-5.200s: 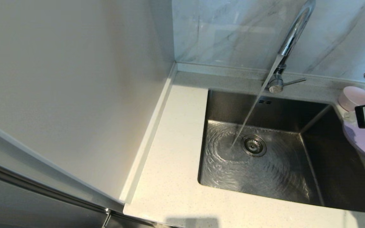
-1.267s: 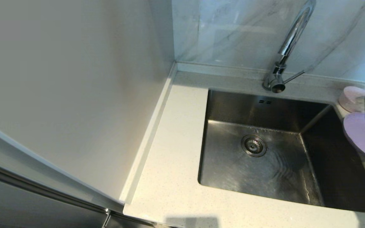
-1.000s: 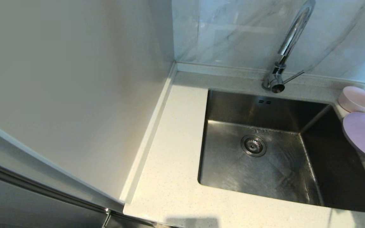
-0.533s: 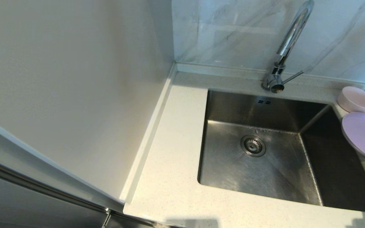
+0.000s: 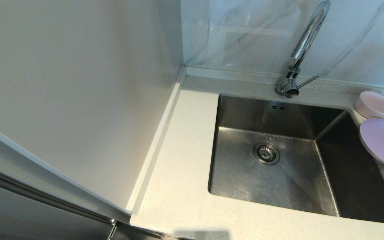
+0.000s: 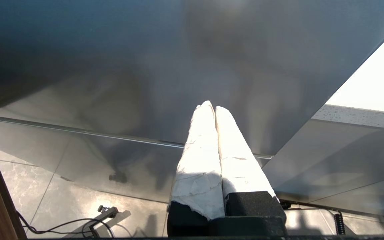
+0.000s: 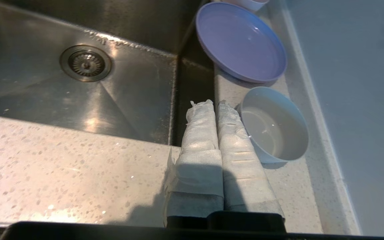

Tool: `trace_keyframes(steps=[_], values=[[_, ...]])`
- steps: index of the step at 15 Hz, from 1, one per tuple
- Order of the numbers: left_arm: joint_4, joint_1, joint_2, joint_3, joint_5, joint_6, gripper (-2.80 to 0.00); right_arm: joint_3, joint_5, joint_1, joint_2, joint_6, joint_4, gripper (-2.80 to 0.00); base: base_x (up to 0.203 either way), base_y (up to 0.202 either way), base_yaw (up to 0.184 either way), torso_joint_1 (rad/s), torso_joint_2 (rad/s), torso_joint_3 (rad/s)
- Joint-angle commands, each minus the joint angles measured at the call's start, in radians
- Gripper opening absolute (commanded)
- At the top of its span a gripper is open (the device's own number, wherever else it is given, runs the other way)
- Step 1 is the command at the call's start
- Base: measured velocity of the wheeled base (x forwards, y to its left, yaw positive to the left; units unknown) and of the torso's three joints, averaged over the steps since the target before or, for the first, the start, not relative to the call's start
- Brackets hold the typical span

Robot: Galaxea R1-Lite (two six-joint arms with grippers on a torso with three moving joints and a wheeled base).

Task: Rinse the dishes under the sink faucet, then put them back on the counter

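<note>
The pale pink bowl (image 5: 375,104) and the lavender plate (image 5: 383,144) rest on the counter (image 5: 182,166) to the right of the steel sink (image 5: 272,186). The greyish-white dish (image 7: 273,126) sits on the counter nearer me than the plate (image 7: 240,41). The chrome faucet (image 5: 303,43) stands behind the basin with no water running. My right gripper (image 7: 211,102) is shut and empty, hovering over the counter's front right, beside the grey dish. My left gripper (image 6: 211,105) is shut and empty, parked low beside a cabinet, out of the head view.
A white side panel (image 5: 72,93) rises along the counter's left. The grey-veined marble wall (image 5: 245,33) stands behind the faucet. The drain strainer (image 5: 266,153) lies mid-basin, and two overflow slots (image 5: 279,107) mark the rear wall.
The water stream stopped and the ripples in the basin died away. My right arm drew back from the dishes and left the head view. The lavender plate now lies uncovered.
</note>
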Motion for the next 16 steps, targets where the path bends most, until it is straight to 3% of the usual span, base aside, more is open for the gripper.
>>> trace_keyframes(steps=[1, 5, 9, 13, 15, 16], values=[[0.000, 0.000, 0.000, 0.000, -0.001, 0.000, -2.80, 0.016, 0.007, 0.032, -0.056, -0.009, -0.002, -2.80, 0.000, 0.000, 0.000, 0.000, 0.00, 0.000], [0.000, 0.000, 0.000, 0.000, 0.000, 0.000, -2.80, 0.015, 0.015, 0.046, -0.117, -0.006, 0.004, -2.80, 0.000, 0.000, 0.000, 0.000, 0.00, 0.000], [0.000, 0.000, 0.000, 0.000, 0.000, 0.000, -2.80, 0.015, 0.164, 0.052, -0.272, -0.001, 0.120, -2.80, 0.000, 0.000, 0.000, 0.000, 0.00, 0.000], [0.000, 0.000, 0.000, 0.000, 0.000, 0.000, -2.80, 0.008, 0.202, 0.052, -0.278, 0.091, 0.297, -2.80, 0.000, 0.000, 0.000, 0.000, 0.00, 0.000], [0.000, 0.000, 0.000, 0.000, 0.000, 0.000, -2.80, 0.003, 0.285, 0.052, -0.278, 0.102, 0.336, -2.80, 0.000, 0.000, 0.000, 0.000, 0.00, 0.000], [0.000, 0.000, 0.000, 0.000, 0.000, 0.000, -2.80, -0.001, 0.286, 0.052, -0.278, 0.100, 0.353, -2.80, 0.000, 0.000, 0.000, 0.000, 0.00, 0.000]])
